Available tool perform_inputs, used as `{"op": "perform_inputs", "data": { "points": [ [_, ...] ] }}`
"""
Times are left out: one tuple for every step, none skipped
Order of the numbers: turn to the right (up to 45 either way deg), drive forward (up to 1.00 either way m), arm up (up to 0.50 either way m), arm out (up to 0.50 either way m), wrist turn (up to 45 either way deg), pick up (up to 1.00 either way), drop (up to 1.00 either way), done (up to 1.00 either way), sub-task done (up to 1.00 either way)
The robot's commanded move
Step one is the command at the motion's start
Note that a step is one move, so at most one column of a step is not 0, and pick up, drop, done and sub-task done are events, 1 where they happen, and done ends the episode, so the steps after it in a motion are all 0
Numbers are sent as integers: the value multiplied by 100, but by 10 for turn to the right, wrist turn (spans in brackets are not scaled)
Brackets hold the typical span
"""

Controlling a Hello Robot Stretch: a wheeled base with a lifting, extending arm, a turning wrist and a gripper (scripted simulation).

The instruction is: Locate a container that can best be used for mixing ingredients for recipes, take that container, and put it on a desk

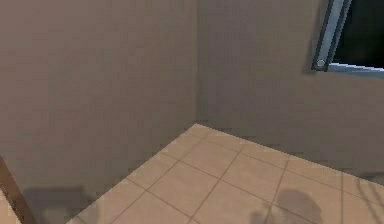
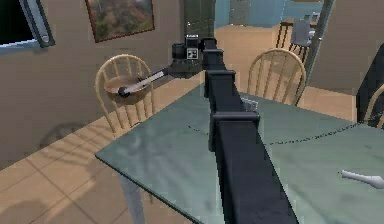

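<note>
Arm (image 2: 236,135) stretched across glass table (image 2: 150,150) | gripper (image 2: 125,92) near wooden chair (image 2: 104,72), probably fetching the brown bowl to put on a desk | grip, load: cannot tell

Dark window (image 1: 357,35) in a beige wall, tiled floor (image 1: 220,185), framed picture (image 2: 120,17), wooden chair (image 2: 119,60), second chair (image 2: 277,72)

This is a home, in or beside its dining area. A glass-topped table (image 2: 160,150) stands on a tiled floor (image 1: 220,180), with round-backed wooden chairs (image 2: 125,85) drawn up along its far side and another chair (image 2: 290,35) farther off. A framed picture (image 2: 120,17) hangs on the plain beige wall (image 1: 100,80) behind them, and a window (image 1: 350,35) with a grey frame is set high in the wall near the room's bare corner.
</note>
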Motion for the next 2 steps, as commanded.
{"op": "perform_inputs", "data": {
  "points": [
    [0,0,0,0,-450,0,0,0,0],
    [0,0,0,0,-210,0,0,0,0]
  ]
}}
